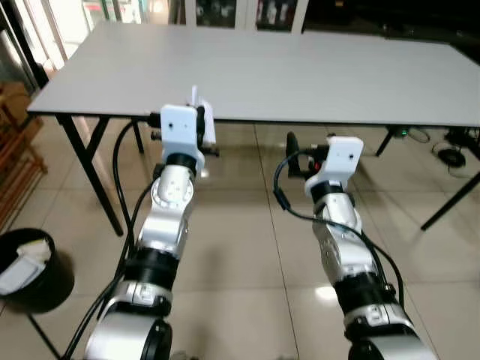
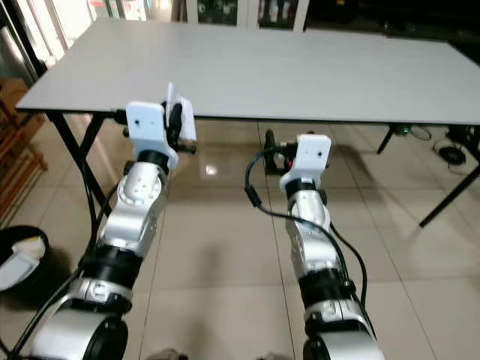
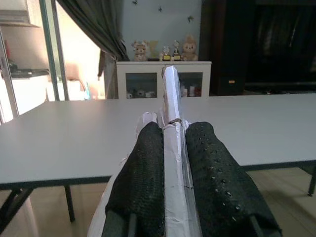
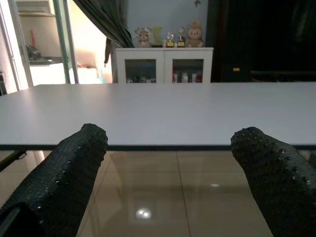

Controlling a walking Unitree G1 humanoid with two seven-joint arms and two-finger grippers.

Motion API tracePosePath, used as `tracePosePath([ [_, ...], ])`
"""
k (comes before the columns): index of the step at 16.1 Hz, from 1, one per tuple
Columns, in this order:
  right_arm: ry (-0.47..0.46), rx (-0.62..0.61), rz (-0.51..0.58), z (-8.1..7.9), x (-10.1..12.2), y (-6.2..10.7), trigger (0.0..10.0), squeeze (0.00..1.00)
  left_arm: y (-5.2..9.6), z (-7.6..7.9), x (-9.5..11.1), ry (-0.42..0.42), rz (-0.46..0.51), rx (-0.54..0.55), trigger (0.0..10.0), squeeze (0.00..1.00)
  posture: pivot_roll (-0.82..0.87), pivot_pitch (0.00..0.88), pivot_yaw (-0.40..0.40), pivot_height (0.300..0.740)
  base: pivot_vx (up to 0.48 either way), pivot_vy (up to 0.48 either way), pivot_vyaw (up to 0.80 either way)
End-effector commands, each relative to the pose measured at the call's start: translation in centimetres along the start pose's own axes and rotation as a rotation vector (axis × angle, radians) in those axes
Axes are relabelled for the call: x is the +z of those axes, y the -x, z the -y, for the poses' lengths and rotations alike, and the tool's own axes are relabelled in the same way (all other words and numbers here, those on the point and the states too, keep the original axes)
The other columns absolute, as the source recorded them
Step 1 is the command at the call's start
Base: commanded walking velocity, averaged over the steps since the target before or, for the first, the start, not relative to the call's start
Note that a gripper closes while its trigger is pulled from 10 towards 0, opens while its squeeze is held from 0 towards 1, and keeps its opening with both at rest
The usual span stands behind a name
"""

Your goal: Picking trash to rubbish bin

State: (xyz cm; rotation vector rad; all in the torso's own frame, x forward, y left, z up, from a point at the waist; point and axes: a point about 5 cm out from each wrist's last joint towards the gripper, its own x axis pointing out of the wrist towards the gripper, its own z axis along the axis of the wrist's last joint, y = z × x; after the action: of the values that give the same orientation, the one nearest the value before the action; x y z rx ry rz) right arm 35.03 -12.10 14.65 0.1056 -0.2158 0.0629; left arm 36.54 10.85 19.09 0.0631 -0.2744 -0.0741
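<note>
My left gripper (image 1: 201,124) is raised at the near edge of the grey table (image 1: 300,67) and is shut on a flat white piece of trash (image 3: 173,163). The trash sticks up between the two black fingers (image 3: 143,182), and its top edge (image 1: 196,96) pokes above the table edge. My right gripper (image 4: 168,168) hangs open above the level of the table edge, with nothing between its fingers (image 4: 74,168). A black rubbish bin (image 1: 30,270) holding white paper stands on the floor at my far left.
The table's black legs (image 1: 94,176) cross under its left end, and another leg (image 1: 450,202) slants at the right. Wooden furniture (image 1: 15,150) stands to the left. A white cabinet (image 4: 163,64) sits beyond the table. Glossy floor tiles (image 1: 240,247) lie below my arms.
</note>
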Motion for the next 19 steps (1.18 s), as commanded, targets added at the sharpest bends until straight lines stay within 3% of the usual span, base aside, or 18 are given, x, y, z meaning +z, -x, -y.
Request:
tracePosePath([
  [1,0.006,0.005,0.002,0.1,0.3,-0.2,10.0,0.0,0.1,0.6,-0.2,-0.006,-0.016,-0.01,10.0,0.0,-0.04,0.09,-0.068,0.74,0.0,0.0,0.0],
  [4,0.023,0.026,-0.01,-0.1,0.2,-0.2,10.0,0.0,0.1,0.5,-0.2,-0.004,-0.022,-0.005,10.0,0.0,-0.04,0.089,-0.067,0.74,0.0,0.0,0.0],
  [14,0.05,0.071,-0.062,-0.6,-0.8,0.2,10.0,0.0,0.3,-0.5,-1.7,0.021,-0.095,0.018,10.0,0.0,-0.04,0.09,-0.068,0.74,0.0,0.0,0.78],
  [18,0.07,0.074,-0.13,0.1,-2.3,0.7,10.0,0.0,1.4,-1.2,-4.5,-0.057,-0.202,-0.037,10.0,0.0,-0.04,0.09,-0.07,0.74,0.0,0.0,0.8],
  [19,0.097,0.068,-0.206,0.9,-3.8,1.3,10.0,0.0,2.4,-1.8,-6.8,-0.074,-0.298,-0.05,10.0,0.0,-0.04,0.087,-0.07,0.74,0.0,0.0,0.8],
])
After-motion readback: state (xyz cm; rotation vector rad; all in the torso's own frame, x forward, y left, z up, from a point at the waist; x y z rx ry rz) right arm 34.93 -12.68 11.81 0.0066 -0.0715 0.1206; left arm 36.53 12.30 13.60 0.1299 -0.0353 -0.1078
